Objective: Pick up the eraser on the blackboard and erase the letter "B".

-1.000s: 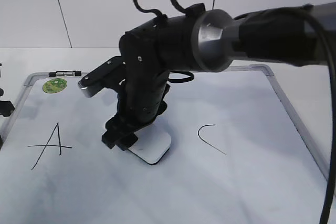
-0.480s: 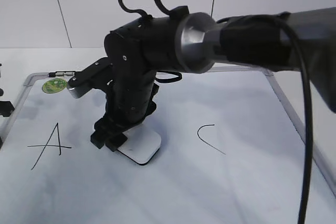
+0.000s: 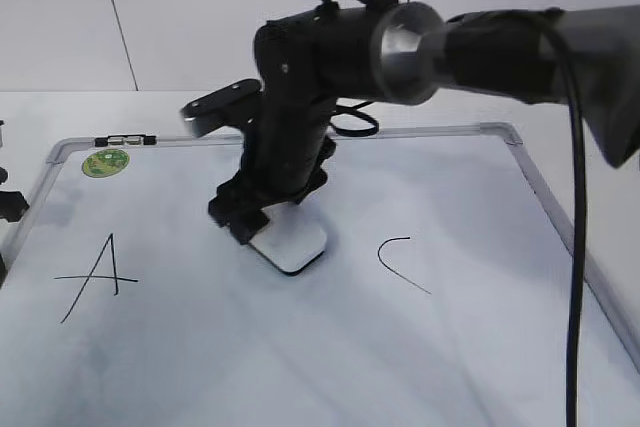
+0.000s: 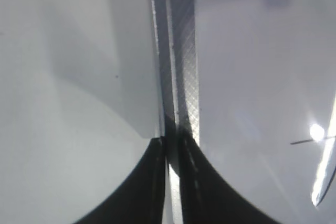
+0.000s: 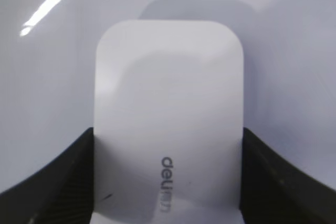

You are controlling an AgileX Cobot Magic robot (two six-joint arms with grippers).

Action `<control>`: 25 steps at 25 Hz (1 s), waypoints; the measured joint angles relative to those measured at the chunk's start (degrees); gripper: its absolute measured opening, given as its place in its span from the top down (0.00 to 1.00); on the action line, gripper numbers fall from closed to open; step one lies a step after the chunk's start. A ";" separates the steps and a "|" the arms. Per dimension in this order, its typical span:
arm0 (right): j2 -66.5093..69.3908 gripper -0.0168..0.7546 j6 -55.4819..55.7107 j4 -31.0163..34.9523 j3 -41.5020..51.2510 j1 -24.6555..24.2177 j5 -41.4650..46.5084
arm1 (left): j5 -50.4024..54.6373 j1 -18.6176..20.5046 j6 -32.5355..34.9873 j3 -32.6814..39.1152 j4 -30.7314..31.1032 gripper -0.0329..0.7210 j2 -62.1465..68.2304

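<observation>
The white eraser (image 3: 292, 245) lies flat on the blackboard (image 3: 300, 357), between the letter "A" (image 3: 97, 275) and the letter "C" (image 3: 402, 263). My right gripper (image 3: 262, 225) is shut on the eraser's two long sides. In the right wrist view the eraser (image 5: 168, 103) fills the space between the fingers of that gripper (image 5: 168, 153), its grey lettering facing up. No letter "B" shows; the spot between "A" and "C" is bare or under the eraser. My left gripper (image 4: 172, 148) is shut on the board's grey frame (image 4: 181, 66); it also shows at the left edge of the exterior view (image 3: 8, 205).
A round green sticker (image 3: 105, 162) sits at the board's far left corner. The board's grey metal frame (image 3: 545, 197) runs along the right side. The right arm's thick body and cable hang over the middle of the board.
The right gripper slid the eraser left across the board, then back to the right and farther from the camera. The left gripper has not moved.
</observation>
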 joint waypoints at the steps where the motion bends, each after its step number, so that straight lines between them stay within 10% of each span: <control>1: 0.00 0.31 0.22 0.00 -0.05 -1.25 -0.11 | 0.00 0.00 0.00 0.00 0.00 0.90 0.00; 25: -4.56 0.31 4.08 -2.97 -4.02 -7.15 12.67 | 0.68 0.00 0.00 0.00 -0.57 0.90 0.00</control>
